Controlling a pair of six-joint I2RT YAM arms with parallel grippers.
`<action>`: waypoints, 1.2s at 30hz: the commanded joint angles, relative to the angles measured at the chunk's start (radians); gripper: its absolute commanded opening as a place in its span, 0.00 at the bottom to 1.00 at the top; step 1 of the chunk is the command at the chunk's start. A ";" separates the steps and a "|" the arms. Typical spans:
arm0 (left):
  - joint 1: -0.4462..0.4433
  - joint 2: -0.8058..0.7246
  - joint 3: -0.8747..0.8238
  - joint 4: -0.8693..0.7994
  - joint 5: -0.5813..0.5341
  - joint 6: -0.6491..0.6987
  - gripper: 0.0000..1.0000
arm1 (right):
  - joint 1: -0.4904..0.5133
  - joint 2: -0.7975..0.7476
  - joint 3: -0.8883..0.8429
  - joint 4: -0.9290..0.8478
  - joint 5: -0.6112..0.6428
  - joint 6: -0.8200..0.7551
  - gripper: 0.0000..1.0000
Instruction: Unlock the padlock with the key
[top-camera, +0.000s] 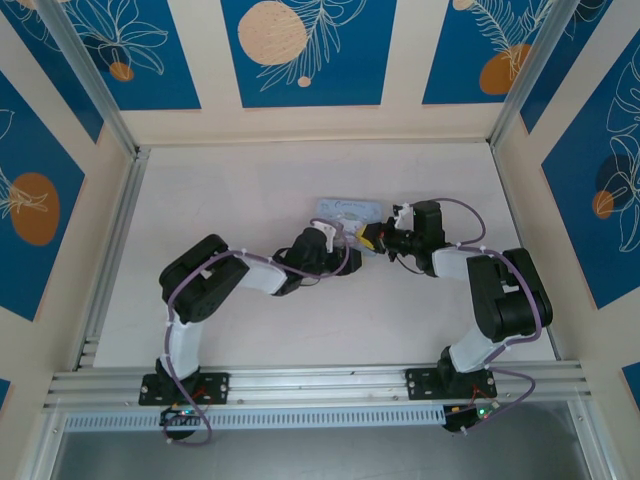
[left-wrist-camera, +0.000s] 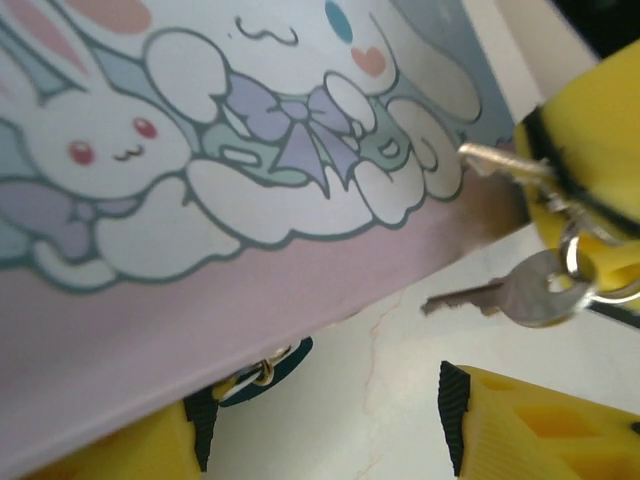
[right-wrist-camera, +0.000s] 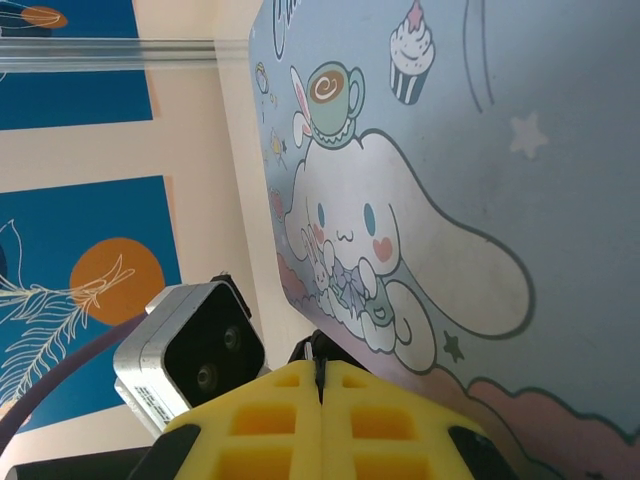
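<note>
Clamping a small silver metal key (left-wrist-camera: 492, 160) by its head, the right tool (right-wrist-camera: 320, 375) has its yellow pads pressed flat together, and the blade points at the side of the pale blue rectangular tin (left-wrist-camera: 300, 280). A second silver key (left-wrist-camera: 520, 292) hangs below on a ring. The left tool (left-wrist-camera: 328, 420) stands open, one finger under the tin's near edge, with the white surface (top-camera: 230, 180) showing between the fingers. A small dark piece with a brass loop (left-wrist-camera: 262, 372) peeks out there; whether it is the padlock I cannot tell.
</note>
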 joint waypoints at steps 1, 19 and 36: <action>-0.008 0.017 -0.034 0.184 0.002 -0.113 0.61 | -0.007 0.005 -0.010 0.013 -0.029 -0.001 0.00; -0.079 0.076 -0.047 0.171 -0.191 -0.225 0.60 | -0.016 0.013 -0.016 0.034 -0.037 0.009 0.00; -0.100 0.074 -0.038 0.373 -0.200 -0.331 0.57 | -0.035 0.012 -0.030 0.038 -0.045 0.010 0.00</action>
